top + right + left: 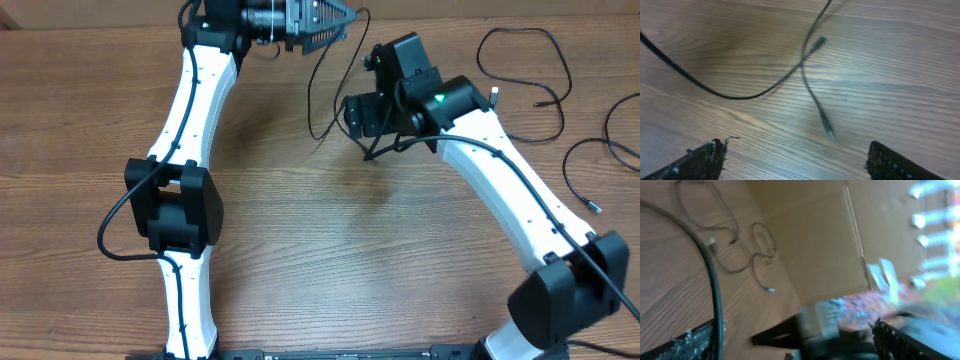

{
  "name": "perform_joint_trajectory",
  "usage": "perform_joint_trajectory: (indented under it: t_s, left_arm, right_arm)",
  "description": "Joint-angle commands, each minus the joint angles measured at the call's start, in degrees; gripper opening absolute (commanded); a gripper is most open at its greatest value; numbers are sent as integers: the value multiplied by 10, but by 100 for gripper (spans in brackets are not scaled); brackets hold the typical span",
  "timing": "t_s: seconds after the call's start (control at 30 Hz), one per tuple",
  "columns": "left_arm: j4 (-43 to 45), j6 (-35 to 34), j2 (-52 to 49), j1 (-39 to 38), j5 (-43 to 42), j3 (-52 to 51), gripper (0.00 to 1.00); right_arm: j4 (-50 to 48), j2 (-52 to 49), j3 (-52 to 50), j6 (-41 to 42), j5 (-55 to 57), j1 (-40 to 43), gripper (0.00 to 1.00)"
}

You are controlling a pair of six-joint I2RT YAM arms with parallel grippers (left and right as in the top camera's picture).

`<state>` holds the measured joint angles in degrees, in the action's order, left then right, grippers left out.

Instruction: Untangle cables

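Step in hand, by my judgement: one cable (pixel 309 100) is being worked apart from the rest. The looped cable (pixel 515 30) and the third cable (pixel 567 170) are already lying separate on the surface (pixel 330 250), off to the right of the right hand (pixel 795 150). The right hand is hovering wide open, gripping and touching nothing, and the cable is trailing just below it, its plug end blurred. The left hand (pixel 335 22) is sitting beyond the right hand, seemingly wide open too; I cannot tell if the cable's top is touching it. The next move is letting the cable drop onto the table.

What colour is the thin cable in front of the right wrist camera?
The cable is black; it shows best in the right wrist view.
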<state>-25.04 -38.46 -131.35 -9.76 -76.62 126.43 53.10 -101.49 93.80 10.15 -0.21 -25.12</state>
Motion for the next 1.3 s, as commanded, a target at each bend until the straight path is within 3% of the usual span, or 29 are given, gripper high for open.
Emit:
perform_joint_trajectory:
  t_s: [0.0, 0.07, 0.27, 0.67, 0.83, 1.03, 1.27]
  left_arm:
    - [-88, 164, 25, 0, 104, 8, 96]
    - [-143, 208, 25, -4, 148, 8, 96]
    - [-231, 270, 25, -23, 279, 8, 95]
    - [-270, 297, 23, -113, 560, -16, 96]
    - [-266, 297, 22, -140, 626, -37, 98]
    - [-272, 294, 23, -138, 638, -50, 100]
    - [-288, 255, 25, -113, 659, -48, 99]
  right_arm:
    - [7, 80, 2, 19, 67, 5, 92]
    - [16, 112, 2, 26, 89, 10, 100]
    - [50, 203, 2, 47, 135, 37, 100]
    - [181, 285, 2, 103, 167, 132, 100]
    - [216, 286, 2, 115, 169, 156, 100]
    - [250, 285, 2, 117, 113, 156, 100]
    - [288, 253, -10, 248, 90, 156, 100]
